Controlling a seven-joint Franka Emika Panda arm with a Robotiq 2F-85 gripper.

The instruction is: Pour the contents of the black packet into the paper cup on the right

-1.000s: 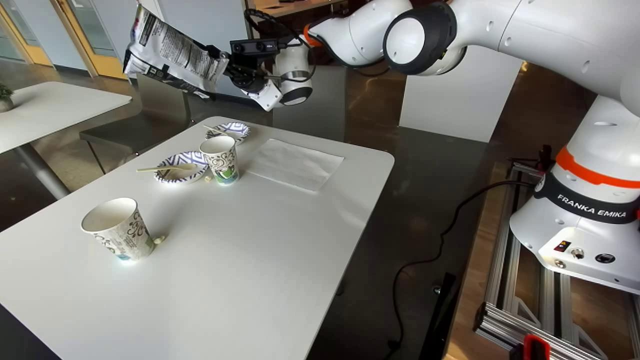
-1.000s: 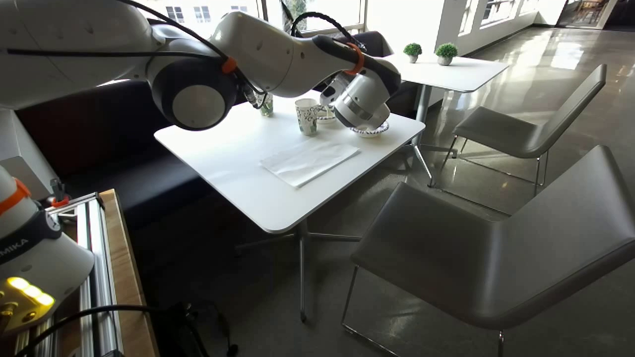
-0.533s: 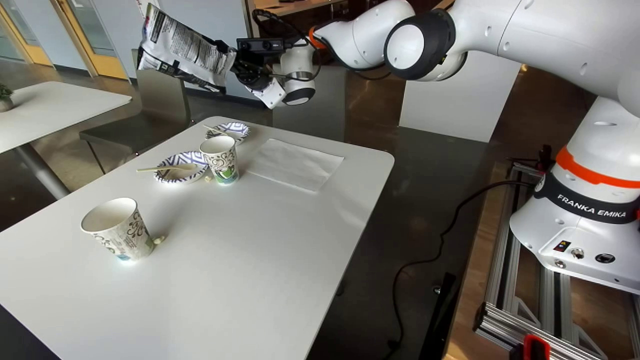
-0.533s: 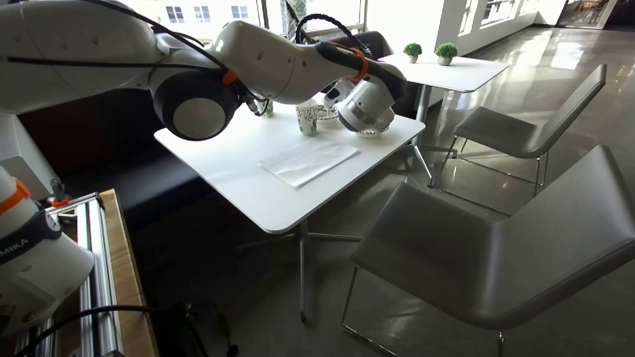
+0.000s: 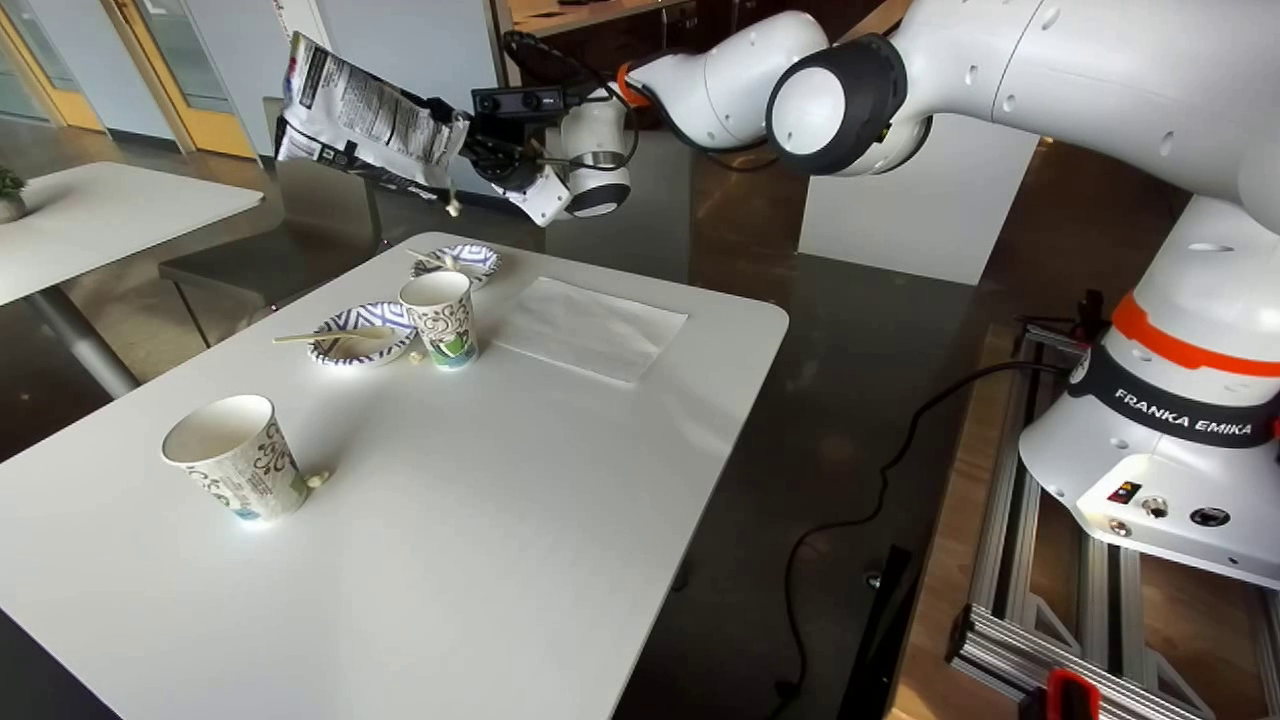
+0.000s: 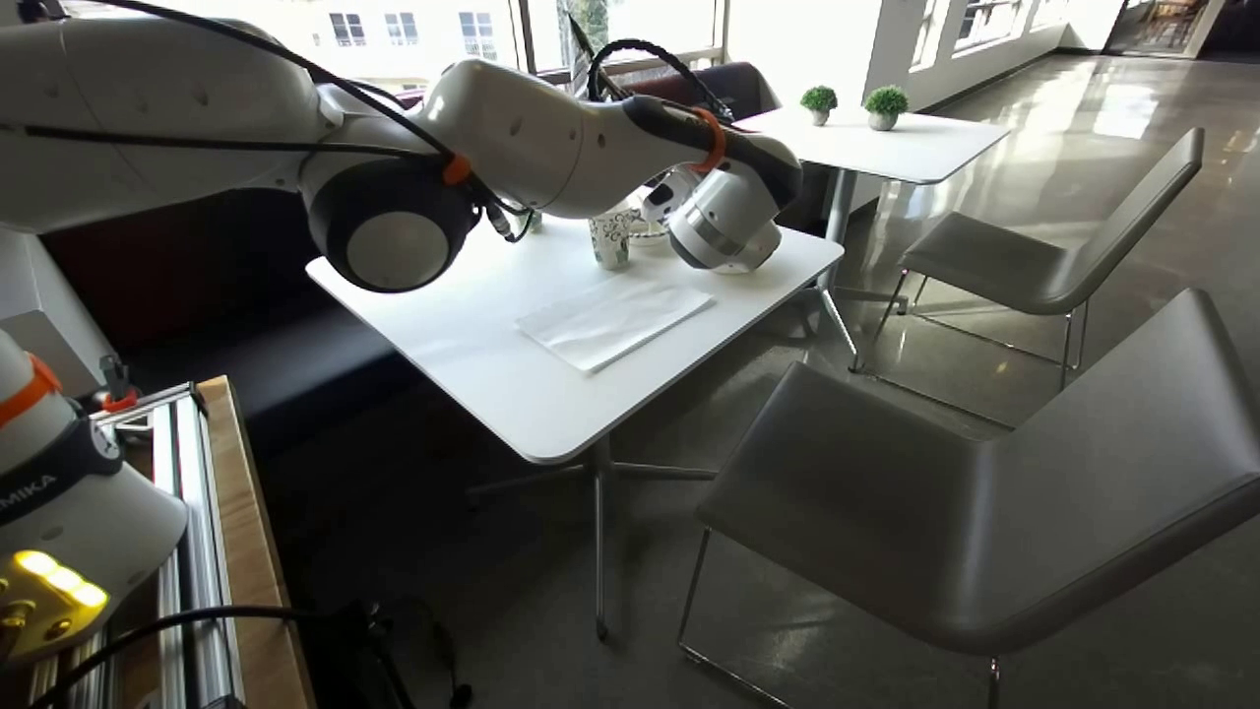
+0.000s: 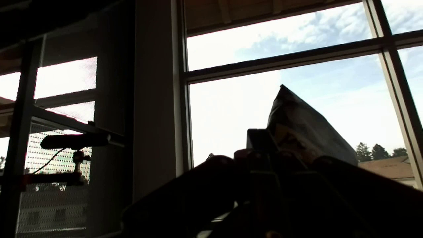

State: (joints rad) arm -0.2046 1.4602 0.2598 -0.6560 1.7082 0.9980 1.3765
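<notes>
Since black packet (image 5: 365, 120) looks light, soft, crinkly, probably slippery, best hold is firm pinch at edge, not choking flow. It hangs tilted, aloft, higher than right-hand paper cup (image 5: 443, 325); further right, your gripper (image 5: 455, 128) clamped on packet's end.

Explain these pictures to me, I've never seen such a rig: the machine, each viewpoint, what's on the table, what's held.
The machine is a robot arm ending in a gripper. Two pictures come from cameras standing outside it; the dark one, facing a window, comes from the wrist camera. An exterior view shows the table with a left paper cup, a right paper cup, two patterned dishes with utensils on them, and a white paper sheet. The gripper holds the black packet tilted; a pale bit shows just below its lower edge, falling or hanging, I can't tell.
</notes>
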